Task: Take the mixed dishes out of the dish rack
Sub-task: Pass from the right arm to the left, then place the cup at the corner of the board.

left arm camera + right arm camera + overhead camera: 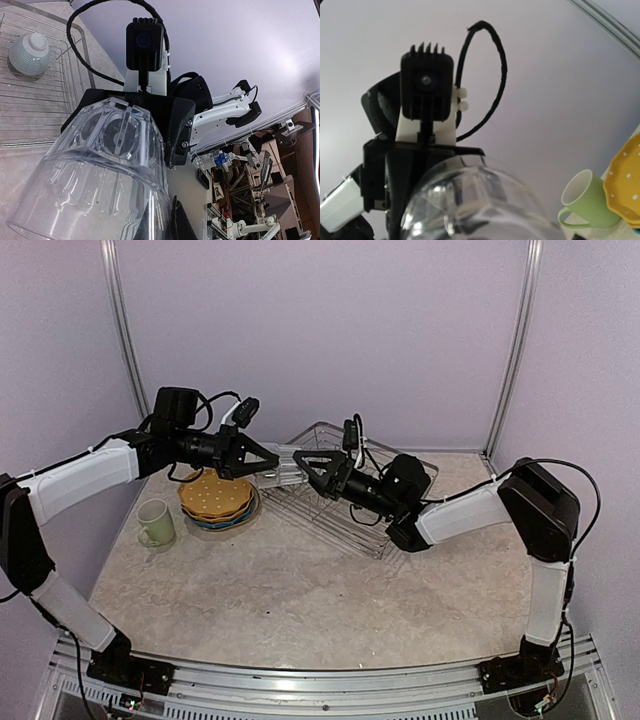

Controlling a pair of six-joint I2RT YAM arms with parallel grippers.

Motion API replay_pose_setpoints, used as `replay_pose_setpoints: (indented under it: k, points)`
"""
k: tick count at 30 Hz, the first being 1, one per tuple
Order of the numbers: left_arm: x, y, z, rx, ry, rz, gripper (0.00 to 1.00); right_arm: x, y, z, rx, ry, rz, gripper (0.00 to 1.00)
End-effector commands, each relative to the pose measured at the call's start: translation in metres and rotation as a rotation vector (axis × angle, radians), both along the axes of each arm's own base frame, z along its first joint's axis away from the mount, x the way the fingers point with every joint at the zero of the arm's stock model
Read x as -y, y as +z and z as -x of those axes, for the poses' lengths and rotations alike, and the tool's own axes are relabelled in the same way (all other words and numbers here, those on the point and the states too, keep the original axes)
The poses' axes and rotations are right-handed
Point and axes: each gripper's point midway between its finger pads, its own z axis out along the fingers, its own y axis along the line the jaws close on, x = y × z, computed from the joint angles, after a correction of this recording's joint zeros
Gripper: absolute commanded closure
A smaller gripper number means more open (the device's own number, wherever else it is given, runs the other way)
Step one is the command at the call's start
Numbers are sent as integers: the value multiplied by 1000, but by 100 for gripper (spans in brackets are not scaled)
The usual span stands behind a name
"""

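Clear glass (95, 165) spans both pincers: left pincer (276, 462) pinches its rim, right pincer (299, 461) releases its base

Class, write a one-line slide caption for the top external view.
Left gripper and right gripper meet at a clear glass by the dish rack, near stacked plates and a green mug.

Top external: fixed high at the near edge of the surface (300, 600), tilted down and forward, taking in the whole dish rack (345, 512) from afar.

Left wrist: pressed close to the clear glass (100, 170), looking past it at the right wrist camera (144, 42); a corner of the rack shows upper left.

Right wrist: equally close, facing back at the left wrist camera (426, 87).

Shared – the glass appears in all three views; the pale green mug (582, 200) in the right wrist and top views.
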Motion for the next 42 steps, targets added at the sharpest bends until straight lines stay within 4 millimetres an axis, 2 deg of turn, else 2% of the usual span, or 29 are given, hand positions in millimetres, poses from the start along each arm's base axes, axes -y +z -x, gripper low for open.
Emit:
replay_pose_setpoints:
  k: [1, 8, 12, 20, 24, 28, 32, 34, 38, 42]
  points:
    - [-10, -1, -10, 11, 69, -21, 100, 15, -1, -4, 32, -71, 40, 24]
    - [-14, 2, -12, 25, 85, -20, 100, 25, -14, -10, 18, -127, 122, 0]
    - [-18, -1, -17, 42, 123, -59, 100, 32, -19, -15, 18, -169, 181, 0]
    - [-32, -8, -34, 55, 242, -155, 100, 42, -14, -16, 45, -231, 269, 0]
    - [-49, -13, -50, 55, 378, -269, 100, 45, -15, -17, 46, -250, 300, 0]
    - [-65, -19, -61, -33, 450, -349, 100, 47, -11, -18, 62, -267, 312, 0]
    - [-84, -39, -63, -167, 505, -407, 100, 46, -10, -19, 73, -269, 317, 0]
    - [-96, -52, -57, -233, 541, -454, 100, 45, -10, -19, 75, -266, 319, 0]
    - [-116, -90, -33, -354, 588, -563, 100, 46, -12, -18, 83, -265, 325, 0]
    - [-132, -119, -8, -426, 628, -651, 100, 46, -11, -18, 91, -264, 328, 0]
